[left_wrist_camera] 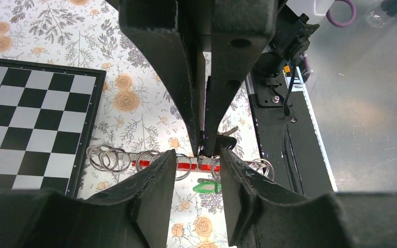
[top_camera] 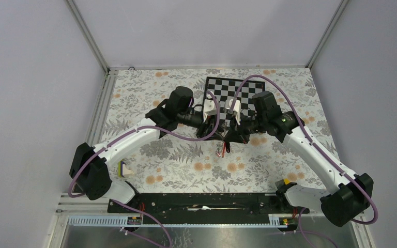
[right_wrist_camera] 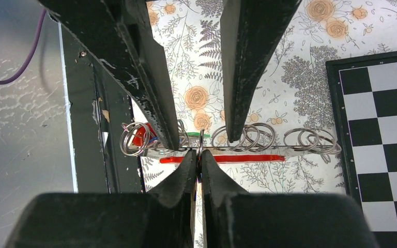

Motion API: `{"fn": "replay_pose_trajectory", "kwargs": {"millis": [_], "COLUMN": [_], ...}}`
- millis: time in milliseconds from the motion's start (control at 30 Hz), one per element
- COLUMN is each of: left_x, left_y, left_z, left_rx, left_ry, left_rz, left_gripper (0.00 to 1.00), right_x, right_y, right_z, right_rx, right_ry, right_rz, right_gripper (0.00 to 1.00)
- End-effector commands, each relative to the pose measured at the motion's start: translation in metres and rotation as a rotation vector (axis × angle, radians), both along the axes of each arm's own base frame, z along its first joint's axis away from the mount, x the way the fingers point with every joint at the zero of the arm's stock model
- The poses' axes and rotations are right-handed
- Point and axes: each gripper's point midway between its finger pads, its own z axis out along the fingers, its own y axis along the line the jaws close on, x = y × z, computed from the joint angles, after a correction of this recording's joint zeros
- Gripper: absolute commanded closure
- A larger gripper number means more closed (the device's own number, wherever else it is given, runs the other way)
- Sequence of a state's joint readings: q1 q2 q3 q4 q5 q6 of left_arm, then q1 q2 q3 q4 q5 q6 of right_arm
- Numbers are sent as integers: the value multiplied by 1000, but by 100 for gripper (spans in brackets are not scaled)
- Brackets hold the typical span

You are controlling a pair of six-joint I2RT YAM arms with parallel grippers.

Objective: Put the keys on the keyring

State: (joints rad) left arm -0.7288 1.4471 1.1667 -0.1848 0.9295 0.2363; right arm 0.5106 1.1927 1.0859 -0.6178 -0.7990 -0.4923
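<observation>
Right gripper (right_wrist_camera: 197,157) is seen closed tight on one upright keyring (right_wrist_camera: 199,140) in the row along the red-striped bar (right_wrist_camera: 238,158), likely to steady it for threading; left gripper (left_wrist_camera: 197,156) is held part open astride the bar, empty; green-tagged key (left_wrist_camera: 207,185) is noted just beside the bar.

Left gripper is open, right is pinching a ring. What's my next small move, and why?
Probably close the left gripper on the held keyring: its jaws stand open, gripping nothing, while the right gripper is shut on a keyring. That frees the right one to fetch the green key lying below.
</observation>
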Motion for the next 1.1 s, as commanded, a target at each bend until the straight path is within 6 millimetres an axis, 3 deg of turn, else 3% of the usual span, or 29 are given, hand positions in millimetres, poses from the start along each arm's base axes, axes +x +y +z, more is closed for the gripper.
{"fn": "replay_pose_trajectory", "kwargs": {"millis": [0, 367, 567, 833, 933, 1067], "left_x": [6, 4, -2, -6, -6, -7], "left_y": [-8, -9, -11, -10, -9, -6], "left_z": [15, 5, 3, 3, 7, 15], "left_rx": [-44, -29, -29, -32, -39, -56], "left_ry": [-47, -16, 4, 7, 7, 10], "left_rz": [6, -6, -34, -44, -40, -42], "left_gripper": [62, 76, 77, 99, 100, 100], "right_x": [2, 1, 3, 5, 6, 8], "right_y": [5, 7, 9, 9, 8, 5], "right_z": [19, 22, 22, 21, 20, 21], "right_rx": [21, 35, 42, 39, 35, 34], "right_ry": [-51, -57, -52, -54, -62, -90], "right_rz": [21, 22, 18, 10, 4, -14], "right_gripper": [100, 100, 100, 100, 100, 91]}}
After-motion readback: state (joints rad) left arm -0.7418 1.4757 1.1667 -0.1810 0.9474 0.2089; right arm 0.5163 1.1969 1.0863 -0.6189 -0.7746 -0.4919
